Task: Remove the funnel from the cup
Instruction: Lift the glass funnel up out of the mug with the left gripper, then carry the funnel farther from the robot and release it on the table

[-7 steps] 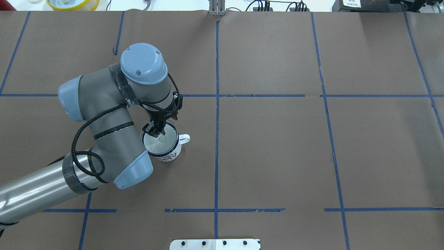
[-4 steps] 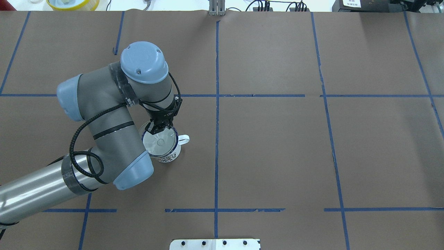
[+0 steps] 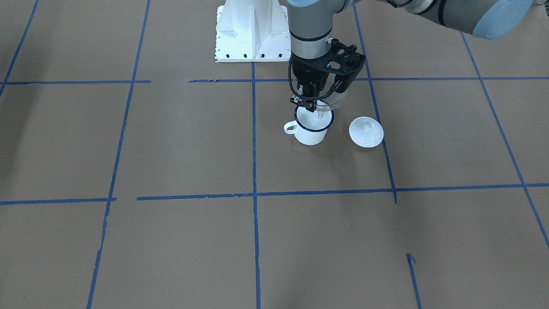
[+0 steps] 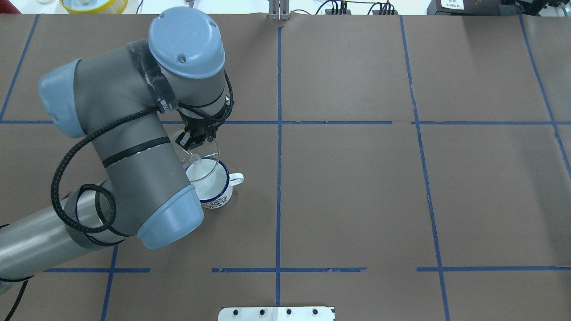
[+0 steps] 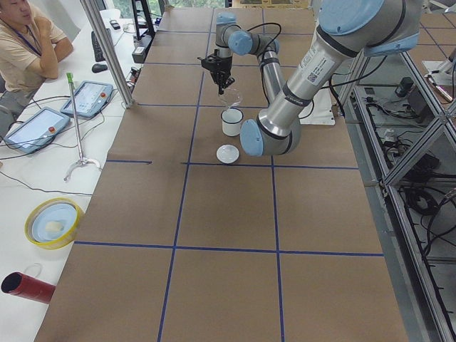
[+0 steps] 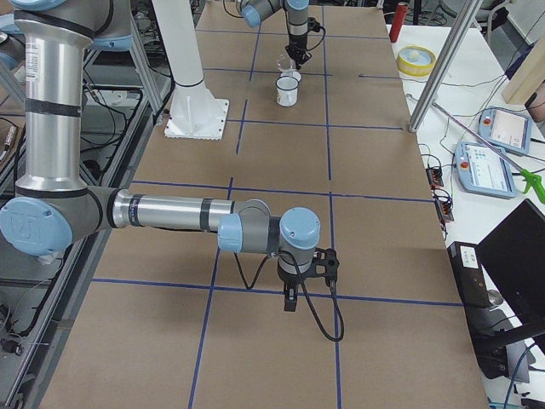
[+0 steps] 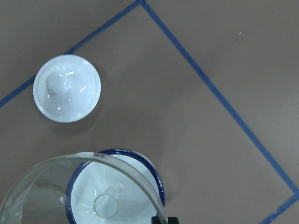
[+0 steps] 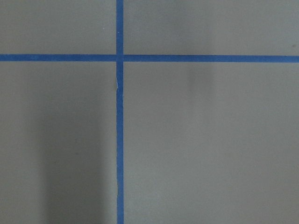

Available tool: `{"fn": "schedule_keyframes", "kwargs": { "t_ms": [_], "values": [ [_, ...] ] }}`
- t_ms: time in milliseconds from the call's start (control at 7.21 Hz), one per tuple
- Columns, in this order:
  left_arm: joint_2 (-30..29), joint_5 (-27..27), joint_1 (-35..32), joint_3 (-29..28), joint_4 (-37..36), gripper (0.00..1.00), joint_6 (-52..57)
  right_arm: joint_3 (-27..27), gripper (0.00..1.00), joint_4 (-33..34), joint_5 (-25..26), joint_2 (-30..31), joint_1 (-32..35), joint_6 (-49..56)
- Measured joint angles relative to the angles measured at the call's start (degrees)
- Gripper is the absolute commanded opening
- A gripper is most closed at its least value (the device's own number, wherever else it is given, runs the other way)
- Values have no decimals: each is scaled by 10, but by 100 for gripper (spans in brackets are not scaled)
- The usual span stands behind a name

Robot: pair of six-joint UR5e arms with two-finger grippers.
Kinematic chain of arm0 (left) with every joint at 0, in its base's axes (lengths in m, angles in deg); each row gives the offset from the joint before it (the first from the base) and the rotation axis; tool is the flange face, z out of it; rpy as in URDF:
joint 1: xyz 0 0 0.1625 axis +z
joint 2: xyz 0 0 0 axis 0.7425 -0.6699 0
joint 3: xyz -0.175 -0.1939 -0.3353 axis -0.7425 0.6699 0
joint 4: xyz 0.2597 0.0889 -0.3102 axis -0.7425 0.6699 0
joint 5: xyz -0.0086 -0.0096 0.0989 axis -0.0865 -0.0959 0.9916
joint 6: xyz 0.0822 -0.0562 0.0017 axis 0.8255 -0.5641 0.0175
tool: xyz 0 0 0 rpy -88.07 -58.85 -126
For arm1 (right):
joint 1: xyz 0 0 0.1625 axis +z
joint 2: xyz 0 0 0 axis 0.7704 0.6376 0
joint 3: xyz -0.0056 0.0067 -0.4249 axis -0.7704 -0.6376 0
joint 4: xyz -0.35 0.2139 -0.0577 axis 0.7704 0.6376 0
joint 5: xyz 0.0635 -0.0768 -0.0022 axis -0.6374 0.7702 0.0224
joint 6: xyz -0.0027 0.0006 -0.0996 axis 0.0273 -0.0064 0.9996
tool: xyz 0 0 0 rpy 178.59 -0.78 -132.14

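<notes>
My left gripper (image 4: 191, 141) is shut on the rim of the clear funnel (image 4: 203, 167) and holds it lifted and tilted above the cup (image 4: 218, 196). The cup is a white mug with a dark blue rim and stands on the brown table. In the front view the gripper (image 3: 309, 103) holds the funnel (image 3: 328, 105) with its spout just over the cup's (image 3: 311, 131) mouth. The left wrist view shows the funnel's rim (image 7: 107, 161) over the cup's rim (image 7: 156, 179). My right gripper (image 6: 289, 302) hangs low over bare table far away; it is open.
A white domed lid (image 3: 366, 132) with a knob lies on the table beside the cup, also in the left wrist view (image 7: 67, 88). The robot's white base plate (image 3: 251, 34) is behind. A yellow bowl (image 5: 53, 222) and an operator (image 5: 28, 35) are off the table's end.
My left gripper has risen straight up with the funnel, which has come up out of the cup. The cup has stayed in place.
</notes>
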Motion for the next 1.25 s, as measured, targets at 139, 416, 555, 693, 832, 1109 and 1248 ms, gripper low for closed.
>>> {"fn": "schedule_keyframes", "kwargs": {
  "t_ms": [139,416,555,693,832,1109,1248],
  "values": [
    [-8,24,-25,-2,21,0,0,0,100,0,0,0,0,0],
    [5,44,-98,-43,181,0,-26,0,100,0,0,0,0,0],
    [32,50,-121,-76,301,0,-55,0,100,0,0,0,0,0],
    [70,65,-135,-108,435,0,-81,0,100,0,0,0,0,0],
    [102,82,-141,-147,567,0,-96,0,100,0,0,0,0,0],
    [123,101,-141,-272,788,0,-104,0,100,0,0,0,0,0],
    [124,114,-130,-329,863,0,-105,0,100,0,0,0,0,0]
  ]
}}
